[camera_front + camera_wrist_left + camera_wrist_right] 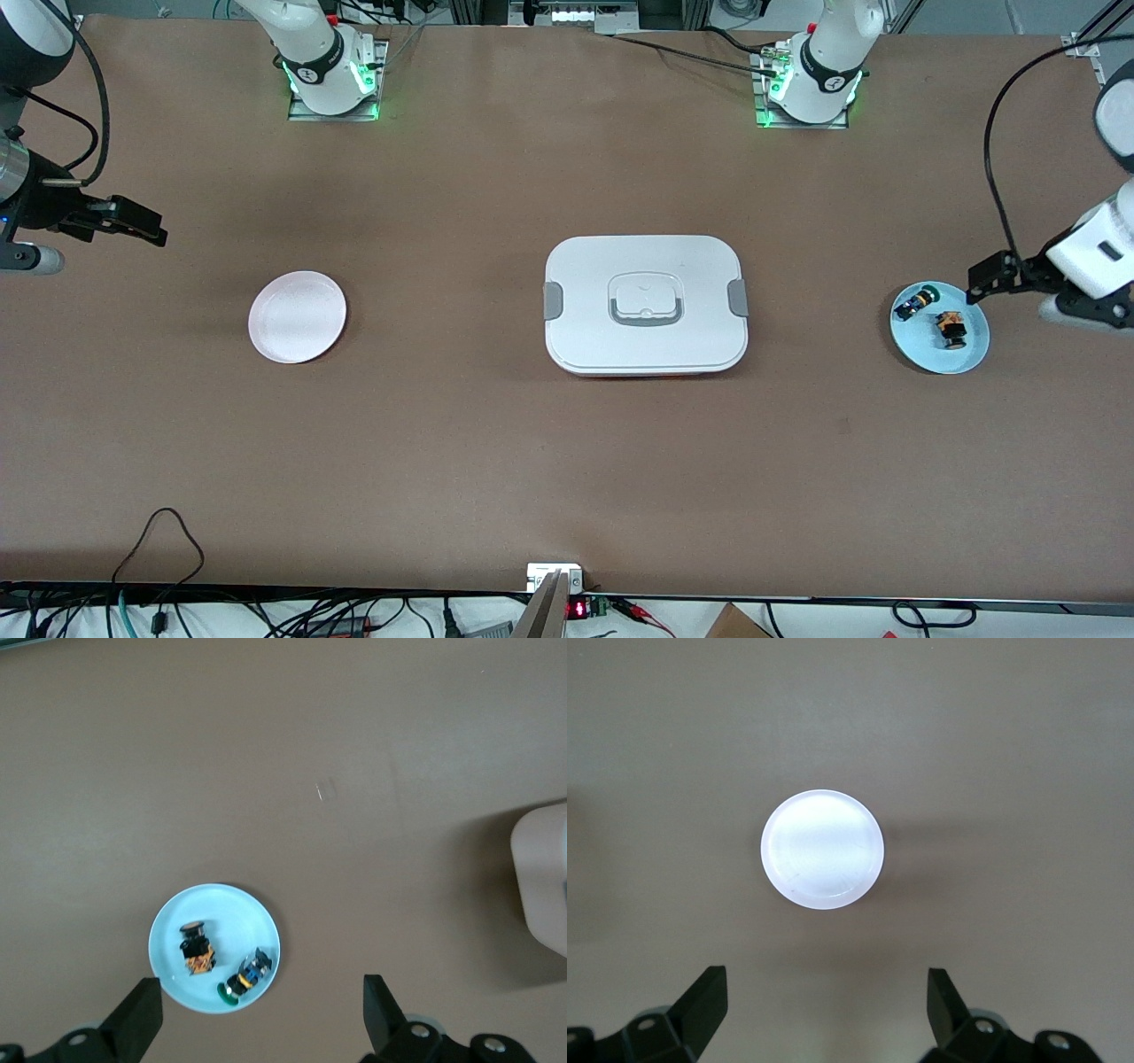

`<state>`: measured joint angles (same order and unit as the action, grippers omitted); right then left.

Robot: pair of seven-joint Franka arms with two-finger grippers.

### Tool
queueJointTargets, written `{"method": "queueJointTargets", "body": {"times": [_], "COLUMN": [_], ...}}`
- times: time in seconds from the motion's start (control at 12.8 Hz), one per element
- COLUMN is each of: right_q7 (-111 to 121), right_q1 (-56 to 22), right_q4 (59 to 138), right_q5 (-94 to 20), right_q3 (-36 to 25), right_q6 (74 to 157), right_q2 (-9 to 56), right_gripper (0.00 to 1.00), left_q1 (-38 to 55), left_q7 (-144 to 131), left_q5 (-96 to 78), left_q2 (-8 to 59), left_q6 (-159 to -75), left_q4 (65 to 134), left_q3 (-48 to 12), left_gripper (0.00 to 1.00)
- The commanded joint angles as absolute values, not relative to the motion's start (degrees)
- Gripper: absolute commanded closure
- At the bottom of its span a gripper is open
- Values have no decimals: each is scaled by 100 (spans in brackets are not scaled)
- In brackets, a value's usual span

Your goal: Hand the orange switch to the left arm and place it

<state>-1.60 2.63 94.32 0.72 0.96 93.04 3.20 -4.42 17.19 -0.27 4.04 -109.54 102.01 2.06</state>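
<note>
The orange switch (950,327) lies on a light blue plate (967,354) at the left arm's end of the table, beside a blue-black part with a green tip (915,304). My left gripper (982,282) hovers open and empty over that plate's edge. In the left wrist view the orange switch (197,950) and the plate (221,911) lie just ahead of my left gripper (261,1010). The white box (647,301) sits closed at the table's middle. My right gripper (146,224) hangs open and empty in the air at the right arm's end.
An empty white plate (297,316) lies toward the right arm's end; it shows centred in the right wrist view (822,849), ahead of my right gripper (827,1001). A corner of the box (545,877) shows in the left wrist view. Cables run along the table's near edge.
</note>
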Motion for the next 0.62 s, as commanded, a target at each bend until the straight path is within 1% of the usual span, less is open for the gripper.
{"method": "queueJointTargets", "body": {"times": [0.0,0.16,0.55], "right_q7": [-53,-18,9], "right_q1": [290,290,264], "right_q4": [9510,9475,9422], "right_q5": [-26,-26,-18], "right_q3": [132,141,158], "right_q6": [9299,9299,9299], "right_q2": [176,185,193], "right_gripper": [0,0,0], "left_q1": [-439,-387,-114], "left_q7": [1339,548,-298], "left_q5": [53,262,272], "left_q2": [-16,-201,-211], "left_q6": [-10514,-10100,-9388], "left_q4": [10301,10292,9774], "left_q3": [229,220,211], "left_gripper": [0,0,0]}}
